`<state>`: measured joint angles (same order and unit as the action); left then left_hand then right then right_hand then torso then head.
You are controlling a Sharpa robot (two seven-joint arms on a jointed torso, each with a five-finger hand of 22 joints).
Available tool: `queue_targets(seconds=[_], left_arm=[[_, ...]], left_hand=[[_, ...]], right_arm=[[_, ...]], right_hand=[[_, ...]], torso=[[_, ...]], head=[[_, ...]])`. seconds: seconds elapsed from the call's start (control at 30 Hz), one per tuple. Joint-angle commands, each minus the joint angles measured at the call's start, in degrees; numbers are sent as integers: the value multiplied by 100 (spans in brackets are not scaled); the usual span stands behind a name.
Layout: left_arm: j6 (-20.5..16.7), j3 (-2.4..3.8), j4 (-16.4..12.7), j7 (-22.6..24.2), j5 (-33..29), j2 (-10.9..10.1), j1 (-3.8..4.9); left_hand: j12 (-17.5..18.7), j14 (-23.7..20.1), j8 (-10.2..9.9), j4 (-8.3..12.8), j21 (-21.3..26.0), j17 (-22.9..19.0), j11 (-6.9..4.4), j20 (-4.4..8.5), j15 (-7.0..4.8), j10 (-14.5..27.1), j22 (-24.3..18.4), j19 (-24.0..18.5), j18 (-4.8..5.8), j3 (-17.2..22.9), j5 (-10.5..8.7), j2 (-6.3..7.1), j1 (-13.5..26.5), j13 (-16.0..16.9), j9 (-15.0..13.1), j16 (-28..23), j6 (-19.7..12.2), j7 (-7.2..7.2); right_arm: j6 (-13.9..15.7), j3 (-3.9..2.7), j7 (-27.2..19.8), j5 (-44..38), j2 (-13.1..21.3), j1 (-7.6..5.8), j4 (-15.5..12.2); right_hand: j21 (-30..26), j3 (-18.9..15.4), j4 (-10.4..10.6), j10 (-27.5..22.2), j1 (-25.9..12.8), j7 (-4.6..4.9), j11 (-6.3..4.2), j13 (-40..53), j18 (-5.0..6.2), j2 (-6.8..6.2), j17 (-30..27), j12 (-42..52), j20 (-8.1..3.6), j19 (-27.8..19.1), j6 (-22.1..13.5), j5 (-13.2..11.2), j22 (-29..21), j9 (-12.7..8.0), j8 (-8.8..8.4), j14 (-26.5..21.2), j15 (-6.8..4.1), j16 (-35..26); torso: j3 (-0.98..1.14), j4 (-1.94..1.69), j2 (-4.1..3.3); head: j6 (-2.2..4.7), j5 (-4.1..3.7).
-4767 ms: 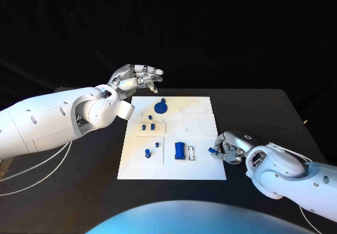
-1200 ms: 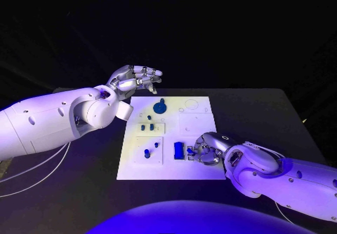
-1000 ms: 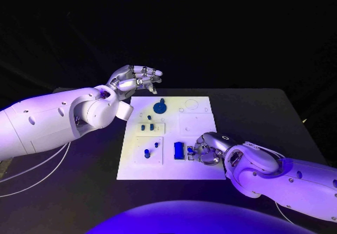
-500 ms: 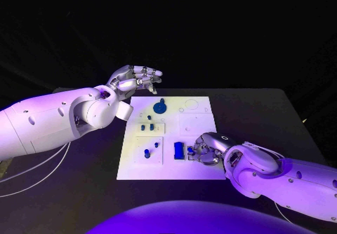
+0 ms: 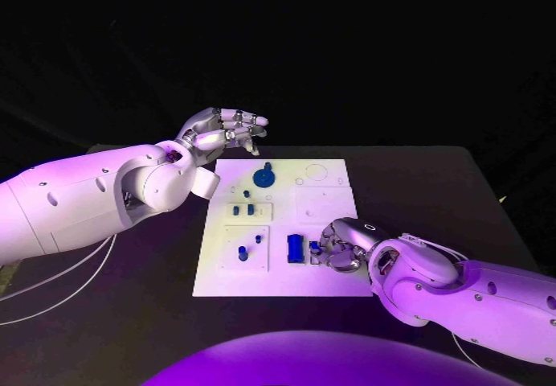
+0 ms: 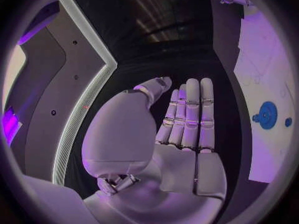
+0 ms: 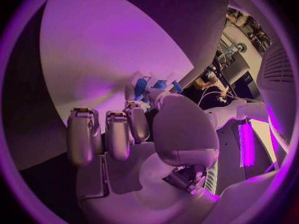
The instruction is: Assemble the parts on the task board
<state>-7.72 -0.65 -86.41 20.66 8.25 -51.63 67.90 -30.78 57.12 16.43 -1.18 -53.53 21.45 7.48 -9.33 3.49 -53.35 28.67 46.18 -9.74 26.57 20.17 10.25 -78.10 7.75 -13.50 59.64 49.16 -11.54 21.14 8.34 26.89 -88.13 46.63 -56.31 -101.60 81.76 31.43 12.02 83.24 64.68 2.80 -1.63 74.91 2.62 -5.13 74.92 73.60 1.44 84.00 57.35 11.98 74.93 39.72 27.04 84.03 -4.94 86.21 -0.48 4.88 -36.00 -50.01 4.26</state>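
**Right hand working a small blue piece at the board's lower right**

The task board (image 5: 330,285) lies in the middle of the frame on the black table (image 5: 464,185). The right hand (image 5: 341,248) is down on the board's lower right part, fingers curled around a small blue part (image 7: 142,87) pinched at its tips, just beside the larger blue block (image 5: 296,248). The left hand (image 5: 222,129) is up at the upper left, off the board's far corner, fingers loosely bent and holding nothing. A round blue disc (image 5: 264,176) sits near the board's top, and small blue pegs (image 5: 243,210) stand in the left column.

The risk, as I judge it, is in the seating: the hand covers its own target, so a slightly tilted piece could jam or pop free and roll across the board. Pushing hard could also shift the board itself, since the other hand isn't steadying it.
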Motion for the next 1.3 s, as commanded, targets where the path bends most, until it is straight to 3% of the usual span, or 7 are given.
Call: queue_targets(seconds=[0.03,0.2,0.3,0.37,0.47,0.97,1.3], left_arm=[[91,3,-8,20,13,7,3],[102,3,-7,11,13,8,3],[106,3,-6,8,13,8,3],[108,3,-6,7,13,8,3],[110,3,-7,5,13,8,3],[110,3,-8,-3,13,2,3],[108,2,-14,-7,13,-17,3]], left_hand=[[-31,-36,-36,-24,37,-9,9,3,9,43,-5,39,-75,15,20,-59,-14,4,-5,28,-53,3],[-31,-36,-36,-24,37,-9,9,3,9,43,-5,39,-75,15,20,-59,-14,4,-5,28,-53,3],[-31,-36,-36,-24,37,-9,9,3,9,43,-5,39,-75,15,20,-59,-14,4,-5,28,-53,3],[-31,-36,-36,-24,37,-9,9,3,9,43,-5,39,-75,15,20,-59,-14,4,-5,28,-53,3],[-31,-36,-36,-24,37,-9,9,3,9,43,-5,39,-75,15,20,-59,-14,4,-5,28,-53,3],[-31,-39,-41,-25,40,-11,11,4,9,52,-7,40,-75,18,23,-58,-18,2,-6,28,-62,1],[-31,-39,-41,-25,40,-11,11,4,9,52,-7,40,-75,18,23,-58,-18,2,-6,28,-62,1]], right_arm=[[-84,2,-10,-27,-10,6,0],[-73,2,-38,-19,-19,6,-9],[-44,2,-64,-13,-21,6,-12],[-29,2,-78,-9,-21,6,-11],[3,2,-103,-6,-20,6,-11],[60,1,-116,-97,36,4,-5],[226,-8,-253,-107,319,4,-277]], right_hand=[[26,154,-107,32,-171,-22,7,381,-98,-69,684,20,-20,343,58,27,1289,3,38,438,-13,34],[33,35,62,41,-461,-20,12,395,-99,-161,693,27,-16,345,85,-134,1291,2,46,440,-8,38],[45,-170,362,46,-855,-15,18,405,-101,-267,703,24,-10,347,121,-504,1294,-12,44,442,-2,42],[48,-264,443,46,-976,-21,14,406,-101,-322,709,18,-10,348,128,-664,1294,-15,44,443,-5,44],[51,-525,456,49,-1195,-33,3,415,-102,-403,709,15,-21,347,138,-312,1294,-10,52,442,-16,43],[41,-658,442,44,-1239,-38,-1,409,-99,-385,707,-2,-25,343,133,-302,1292,-7,52,441,-20,41],[43,-709,381,41,-1085,-37,-1,410,-100,-388,706,-11,-27,343,117,-281,1292,-4,51,441,-20,40]], torso=[[-1,1,3],[3,5,1],[1,5,2],[0,6,1],[1,9,1],[4,10,4],[5,10,-1]], head=[[1,4],[1,24],[1,21],[1,22],[1,24],[1,34],[1,53]])
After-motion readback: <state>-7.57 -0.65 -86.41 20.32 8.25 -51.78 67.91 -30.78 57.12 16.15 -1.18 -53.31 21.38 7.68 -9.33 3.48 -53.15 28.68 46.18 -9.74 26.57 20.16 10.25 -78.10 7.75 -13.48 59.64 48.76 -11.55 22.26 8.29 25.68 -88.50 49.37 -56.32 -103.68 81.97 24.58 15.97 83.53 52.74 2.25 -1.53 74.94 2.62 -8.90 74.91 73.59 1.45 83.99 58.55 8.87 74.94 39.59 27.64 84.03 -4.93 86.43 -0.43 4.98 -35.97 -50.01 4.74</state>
